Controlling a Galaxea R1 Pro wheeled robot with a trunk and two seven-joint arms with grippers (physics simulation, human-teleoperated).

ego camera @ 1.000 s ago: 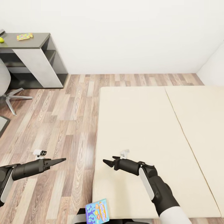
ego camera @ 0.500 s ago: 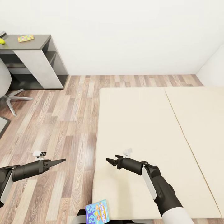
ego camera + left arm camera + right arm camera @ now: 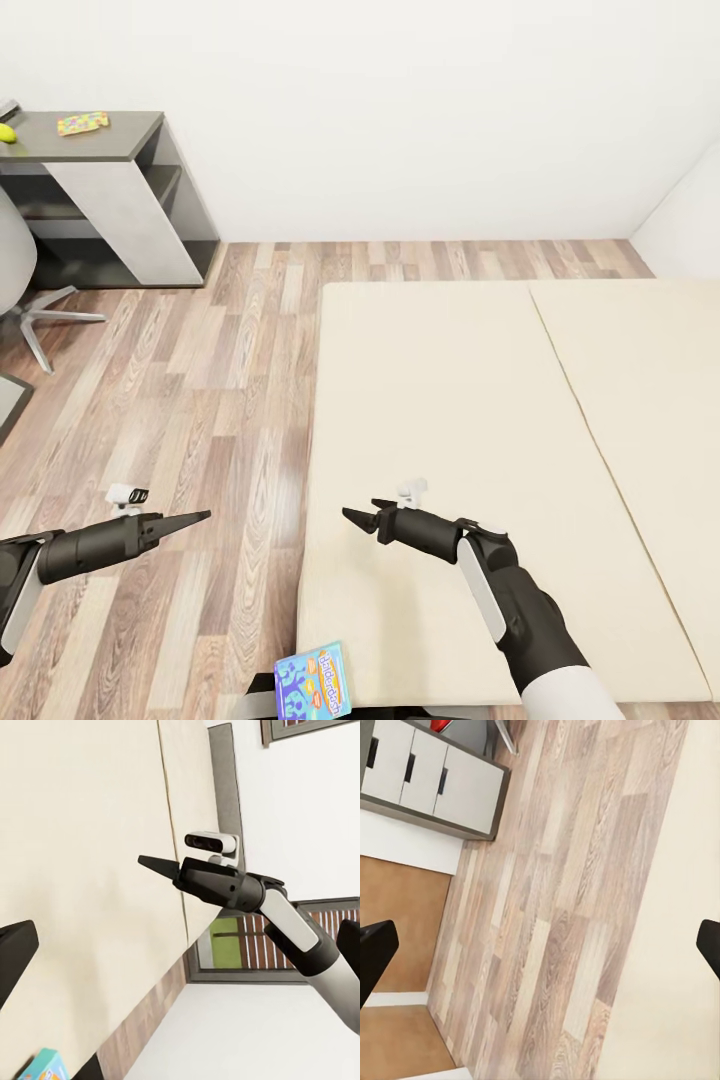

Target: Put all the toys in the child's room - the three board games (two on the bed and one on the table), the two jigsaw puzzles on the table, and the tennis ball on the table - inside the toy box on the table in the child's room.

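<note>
Hovering with the right claw (image 3: 352,516) released over the bed (image 3: 480,400), left claw (image 3: 200,516) released too. Sitting at the bed's near corner: blue board game (image 3: 313,680). Risking nudging it off the edge by reaching back blindly.

text: lettering is showing on the blue board game (image 3: 313,680) at the bed's (image 3: 450,400) near corner | too small and blurred, nothing is reading legibly

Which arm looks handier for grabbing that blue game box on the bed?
Probably the right: its claw hangs over the bed near the blue game box, while the left claw hangs over the floor.
</note>
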